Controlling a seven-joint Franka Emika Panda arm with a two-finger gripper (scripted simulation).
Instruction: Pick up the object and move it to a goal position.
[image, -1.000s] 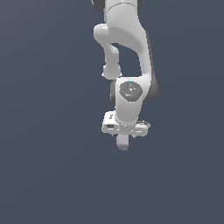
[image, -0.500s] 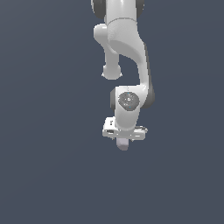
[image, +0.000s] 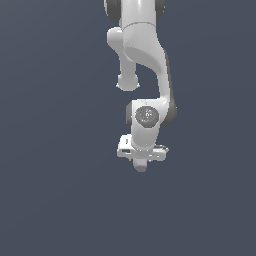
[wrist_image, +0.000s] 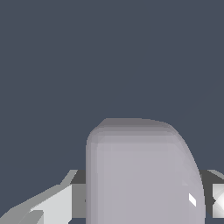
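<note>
The white arm (image: 142, 60) is reaching down from twelve o'clock in the exterior view, its wide upper link curving toward the middle of the picture and ending in a rounded wrist joint with a dark grey disc facing the camera. Behind it a flat slate-blue ground is filling the whole view; whether that is a worktop cannot be told, since no edge or shadow is showing.

Below the wrist joint the gripper (image: 141, 162) is hanging at about six o'clock from the disc, its flat white body lying crosswise and slightly tilted. The object (image: 141, 165) is sitting directly under the middle of that body, a small pale grey-lilac lump poking out beneath it and much narrower than it.

In the wrist view the object (wrist_image: 142, 173) is filling the space close to the camera, its rounded, bevelled corners plain and matte, with a white finger (wrist_image: 54, 205) showing against one flank and a sliver of bright white (wrist_image: 217, 199) at the other. The jaws are standing closed in on the lump from both sides, gripping it between them, only as far apart as its width.
</note>
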